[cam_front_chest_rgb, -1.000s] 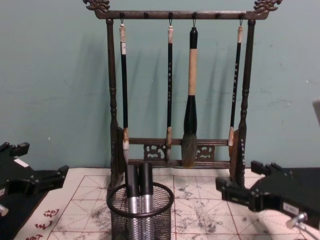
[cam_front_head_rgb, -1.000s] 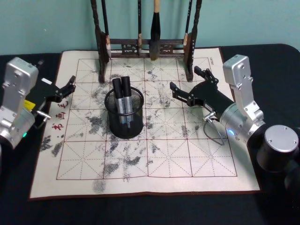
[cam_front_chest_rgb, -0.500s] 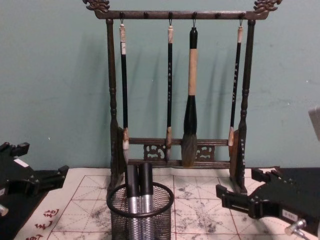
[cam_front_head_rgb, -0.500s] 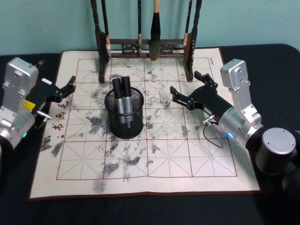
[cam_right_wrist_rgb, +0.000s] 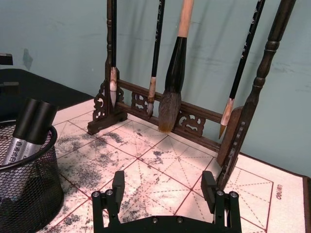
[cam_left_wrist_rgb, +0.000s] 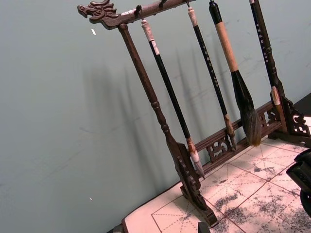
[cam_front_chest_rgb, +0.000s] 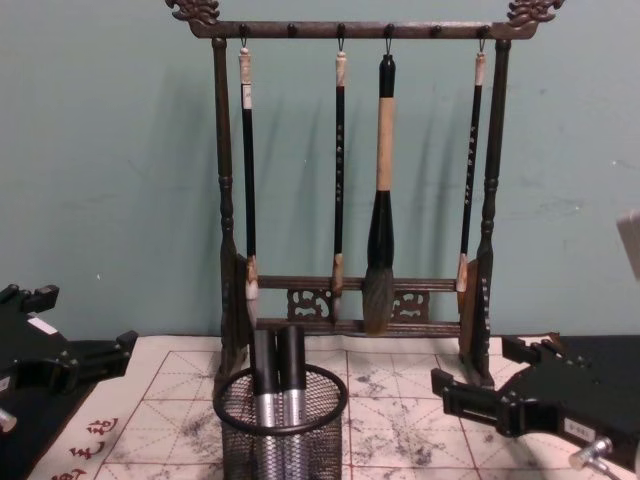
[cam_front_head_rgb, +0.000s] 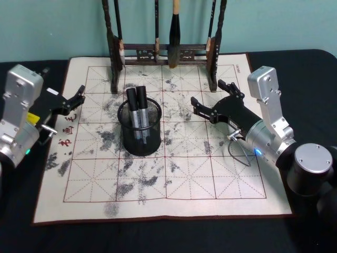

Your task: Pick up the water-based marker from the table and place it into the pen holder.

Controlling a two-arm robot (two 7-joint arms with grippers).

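task: looks done | two black-and-silver markers [cam_front_head_rgb: 136, 112] stand in the round black mesh cup [cam_front_head_rgb: 140, 138] | right hand [cam_front_head_rgb: 213, 100] wide, empty (left hand [cam_front_head_rgb: 76, 98] parked, wide too)

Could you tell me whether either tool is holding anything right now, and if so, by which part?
Nothing is held: the left tool and right tool are both open and empty.

Not much legible here tbh: red brush characters are sitting along the left edge of the grid mat [cam_front_head_rgb: 174, 197], prob Chinese, can't make them out. Small print is showing on the mat's far right corner and on the marker [cam_right_wrist_rgb: 22, 145] barrel, both too tiny to read.
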